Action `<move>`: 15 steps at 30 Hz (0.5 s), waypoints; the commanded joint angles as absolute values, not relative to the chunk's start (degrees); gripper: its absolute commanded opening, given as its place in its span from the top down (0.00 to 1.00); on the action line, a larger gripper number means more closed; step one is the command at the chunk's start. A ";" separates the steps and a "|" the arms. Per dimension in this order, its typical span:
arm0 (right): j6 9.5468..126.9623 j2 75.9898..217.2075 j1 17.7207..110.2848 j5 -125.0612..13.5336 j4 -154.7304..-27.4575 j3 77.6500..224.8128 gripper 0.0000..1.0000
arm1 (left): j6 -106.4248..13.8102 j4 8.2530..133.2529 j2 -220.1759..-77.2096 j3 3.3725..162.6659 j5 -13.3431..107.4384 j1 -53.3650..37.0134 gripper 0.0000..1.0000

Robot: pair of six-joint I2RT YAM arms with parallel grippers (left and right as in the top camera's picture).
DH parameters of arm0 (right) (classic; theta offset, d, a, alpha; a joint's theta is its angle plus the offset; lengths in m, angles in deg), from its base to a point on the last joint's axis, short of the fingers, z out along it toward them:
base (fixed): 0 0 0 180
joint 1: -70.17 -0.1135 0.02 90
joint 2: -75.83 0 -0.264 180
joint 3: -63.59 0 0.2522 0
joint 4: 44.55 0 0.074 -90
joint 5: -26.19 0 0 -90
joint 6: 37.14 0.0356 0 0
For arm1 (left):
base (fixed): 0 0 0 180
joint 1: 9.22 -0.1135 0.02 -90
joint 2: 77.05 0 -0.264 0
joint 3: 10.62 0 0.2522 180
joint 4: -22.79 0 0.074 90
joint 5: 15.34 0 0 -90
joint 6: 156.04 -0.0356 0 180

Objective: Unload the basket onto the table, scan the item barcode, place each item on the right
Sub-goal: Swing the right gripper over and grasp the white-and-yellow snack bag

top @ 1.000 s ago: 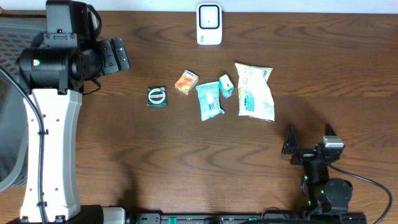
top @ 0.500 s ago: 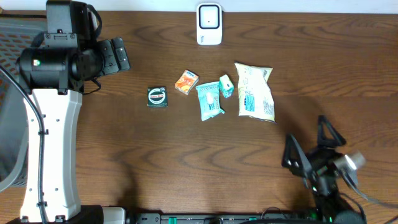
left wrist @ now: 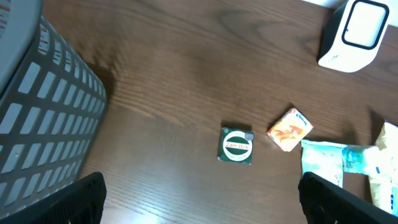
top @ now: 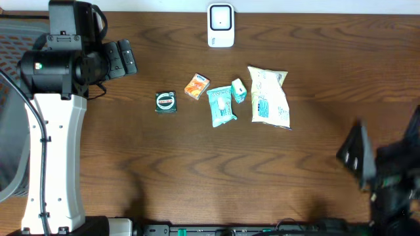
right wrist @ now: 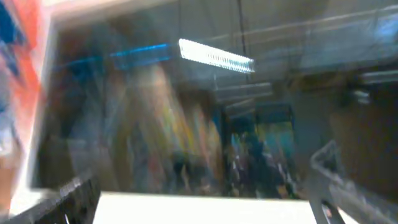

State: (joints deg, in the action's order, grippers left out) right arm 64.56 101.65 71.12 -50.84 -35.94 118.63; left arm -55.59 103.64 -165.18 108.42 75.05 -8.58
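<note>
The white barcode scanner [top: 221,25] stands at the table's far edge, also in the left wrist view [left wrist: 356,34]. In a row mid-table lie a dark green square packet [top: 165,101], an orange packet [top: 196,86], a teal pouch [top: 221,105], a small teal box [top: 239,90] and a large white bag [top: 269,96]. My left gripper [top: 130,59] hovers open at the far left, well away from them; its view holds the green packet [left wrist: 237,145] and orange packet [left wrist: 289,129]. My right gripper [top: 386,149] is open, empty and blurred at the right edge. Its wrist view looks off the table.
A grey slotted basket [left wrist: 37,124] stands on the left of the table, seen at the overhead view's left edge [top: 8,105]. The left arm's white column [top: 56,157] rises over the table's left side. Bare dark wood lies between the items and the front edge.
My right arm has swung from the front centre-right toward the right edge, tilting up, and is blurred with motion. The left arm and the items have not moved.
</note>
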 commanded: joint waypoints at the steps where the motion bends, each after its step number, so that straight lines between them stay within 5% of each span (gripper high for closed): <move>1: 50.31 117.74 71.20 -46.09 -51.46 134.52 0.01 | -55.74 103.81 -165.47 108.37 75.33 -8.56 0.02; 9: 41.00 152.95 71.20 -45.79 -104.59 172.27 0.01 | -55.74 103.81 -165.47 108.37 75.33 -8.56 0.02; 15: 41.02 167.57 71.20 -43.62 -121.46 178.48 0.01 | -55.74 103.81 -165.47 108.37 75.33 -8.56 0.02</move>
State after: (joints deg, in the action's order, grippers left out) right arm 42.94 164.44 71.12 -45.46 -118.78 176.62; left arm -55.59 103.66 -165.18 108.42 75.02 -8.58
